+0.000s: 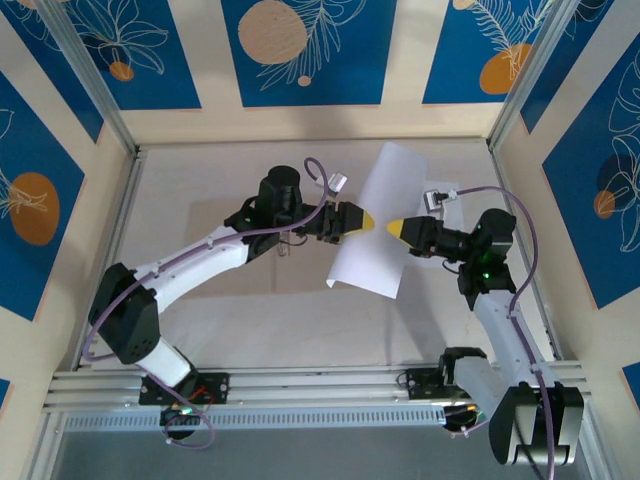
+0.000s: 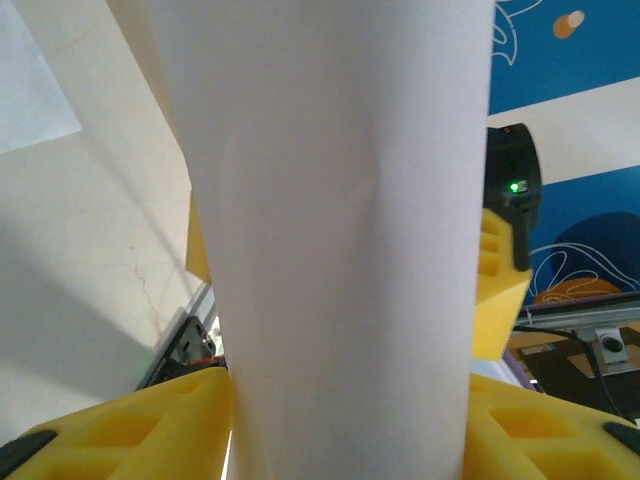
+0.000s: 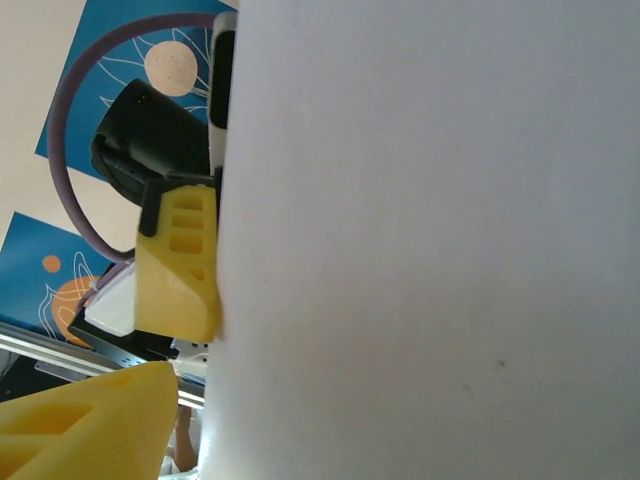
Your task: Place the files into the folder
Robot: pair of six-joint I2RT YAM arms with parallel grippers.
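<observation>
Left gripper (image 1: 360, 221): yellow fingers (image 2: 130, 425) grasp a white paper sheet (image 1: 380, 195), one at each side, with the paper bowed between them.
Right gripper (image 1: 397, 230): its tip is at the sheet's opposite face, centre frame. The jaws are open.
Sheet: held aloft and tilted. The top edge is at upper centre-right of the top view. The lower edge, with a curled corner, is well above the table (image 1: 210, 320).
Room: a wide stretch of tabletop lies left of and below the sheet. It is narrower at right, toward the side wall (image 1: 590, 200).
Near edge: aluminium rail (image 1: 300, 385).
</observation>
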